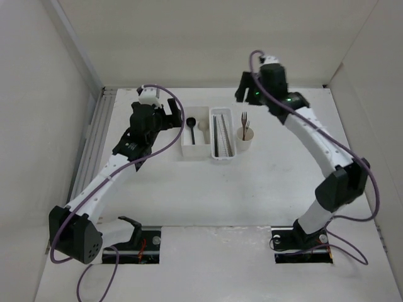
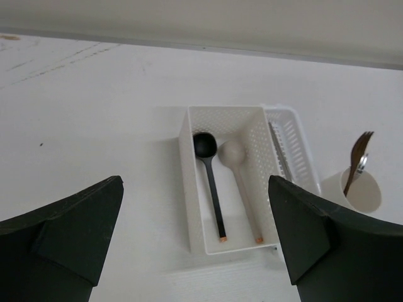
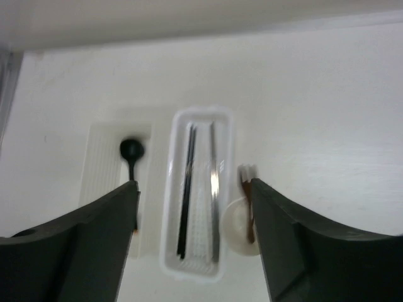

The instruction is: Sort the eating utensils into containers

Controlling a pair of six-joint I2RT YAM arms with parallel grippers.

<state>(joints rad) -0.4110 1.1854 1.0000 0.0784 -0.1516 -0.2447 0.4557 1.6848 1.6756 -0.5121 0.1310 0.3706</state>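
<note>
A white square box holds a black spoon and a beige spoon; both also show in the left wrist view, the black spoon beside the beige spoon. The perforated tray beside it holds dark and pale chopsticks. The cream cup holds brown forks. My left gripper is open and empty, raised left of the box. My right gripper is open and empty, raised behind the tray and cup.
White walls enclose the table on the left, back and right. A metal rail runs along the left edge. Purple cables hang by the right arm. The arm bases sit at the near edge.
</note>
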